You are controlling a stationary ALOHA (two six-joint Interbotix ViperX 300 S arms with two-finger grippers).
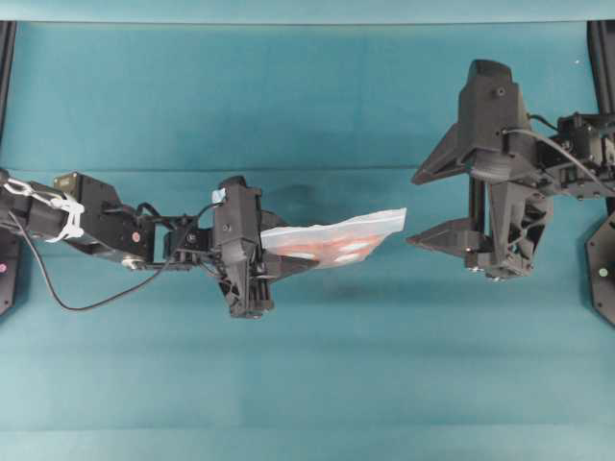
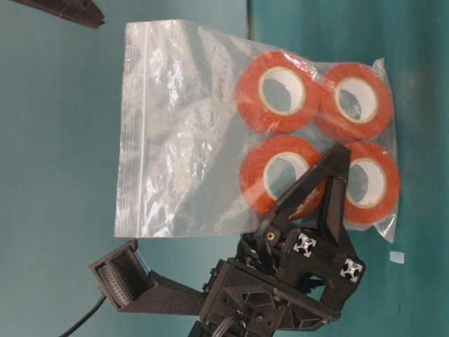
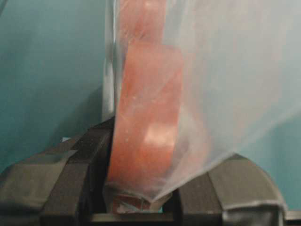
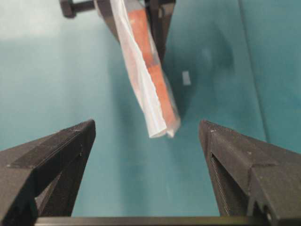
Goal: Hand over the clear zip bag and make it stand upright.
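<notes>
The clear zip bag (image 1: pixel 336 240) with orange-red rolls (image 2: pixel 279 90) hangs in the air over the teal table, stretched out sideways. My left gripper (image 1: pixel 281 261) is shut on its roll end, and in the left wrist view the jaws (image 3: pixel 141 188) clamp one roll through the plastic. The empty zip end (image 2: pixel 133 133) points up, and a side edge faces my right gripper (image 1: pixel 423 200). That gripper is open wide with nothing in it. In the right wrist view the bag's side edge hangs just beyond the fingertips (image 4: pixel 82 134), roughly midway between them and touching neither.
A small white scrap (image 4: pixel 186 77) lies on the teal table (image 1: pixel 307 384) under the bag; it also shows in the table-level view (image 2: pixel 396 258). Black frame rails (image 1: pixel 8 58) run along the left and right edges.
</notes>
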